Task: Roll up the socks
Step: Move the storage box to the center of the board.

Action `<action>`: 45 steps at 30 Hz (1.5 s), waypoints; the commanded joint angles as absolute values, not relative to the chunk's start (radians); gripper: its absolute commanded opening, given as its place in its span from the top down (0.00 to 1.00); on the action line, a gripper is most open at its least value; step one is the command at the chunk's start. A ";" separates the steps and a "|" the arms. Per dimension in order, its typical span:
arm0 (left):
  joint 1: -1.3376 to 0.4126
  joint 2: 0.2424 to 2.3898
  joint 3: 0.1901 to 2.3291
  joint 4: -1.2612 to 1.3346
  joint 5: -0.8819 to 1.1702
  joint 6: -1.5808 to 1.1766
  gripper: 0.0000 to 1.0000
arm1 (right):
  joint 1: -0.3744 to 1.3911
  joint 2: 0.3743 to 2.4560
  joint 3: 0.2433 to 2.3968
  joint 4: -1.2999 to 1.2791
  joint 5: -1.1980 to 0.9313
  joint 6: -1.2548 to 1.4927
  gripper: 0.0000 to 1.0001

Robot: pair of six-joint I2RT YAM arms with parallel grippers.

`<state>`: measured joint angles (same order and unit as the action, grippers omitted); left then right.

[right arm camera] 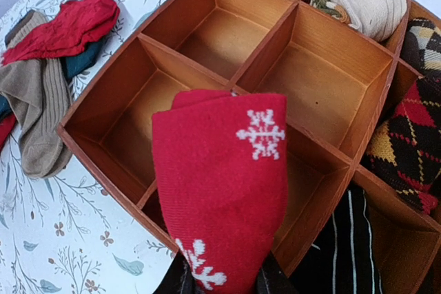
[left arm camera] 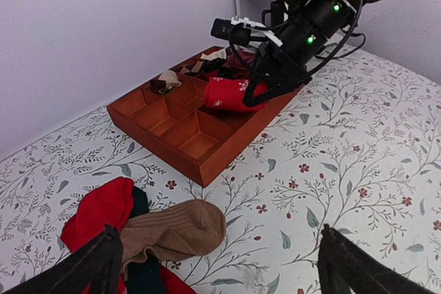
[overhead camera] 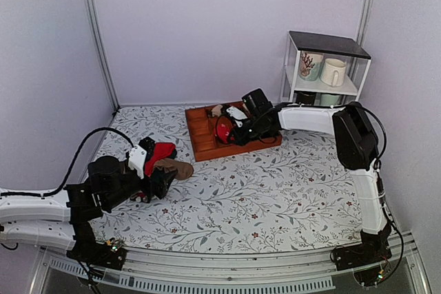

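The socks (right arm camera: 220, 191) are a bright red bundle with white snowflake marks. My right gripper (right arm camera: 220, 286) is shut on their lower end and holds them just above the near compartments of the wooden tray (right arm camera: 103, 163). From above, the socks (overhead camera: 224, 131) hang over the tray (overhead camera: 200, 141) with the right gripper (overhead camera: 234, 131) beside them. In the left wrist view the socks (left arm camera: 231, 94) sit in the right gripper (left arm camera: 265, 86) over the tray (left arm camera: 158, 139). My left gripper (left arm camera: 217, 270) is open and empty, well above the heap of loose socks (left arm camera: 176, 228).
The mixed heap of red, brown and dark socks (overhead camera: 164, 160) lies left of the tray. Rolled bundles lie in the tray's back and right compartments: a beige one (right arm camera: 368, 5), an argyle one (right arm camera: 406, 135), a dark striped one (right arm camera: 344, 239). A white shelf with mugs (overhead camera: 324, 67) stands back right.
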<state>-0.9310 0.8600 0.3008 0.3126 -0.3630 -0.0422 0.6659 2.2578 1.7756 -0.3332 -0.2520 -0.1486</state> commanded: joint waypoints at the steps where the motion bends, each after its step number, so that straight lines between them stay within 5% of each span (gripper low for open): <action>1: -0.916 0.848 0.303 0.304 -0.346 -0.053 0.01 | 0.675 2.333 1.880 -0.534 -0.215 -0.236 1.00; 9: -0.914 0.799 0.307 0.265 -0.340 -0.043 0.01 | 0.698 2.524 2.132 -0.821 -0.139 -0.340 1.00; 29: -0.913 0.750 0.270 0.276 -0.307 -0.043 0.00 | 0.710 2.416 1.849 -0.989 -0.023 -0.126 1.00; 37: -0.913 0.776 0.290 0.271 -0.303 -0.039 0.01 | 0.691 2.501 2.061 -1.107 -0.032 -0.233 1.00; 45: -0.912 0.798 0.284 0.297 -0.308 -0.028 0.01 | 0.689 2.531 2.001 -1.147 -0.044 -0.229 1.00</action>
<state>-0.9264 0.7792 0.2813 0.2722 -0.3115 -0.0418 0.6930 2.3939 2.0754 -0.8783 -0.0643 -0.2138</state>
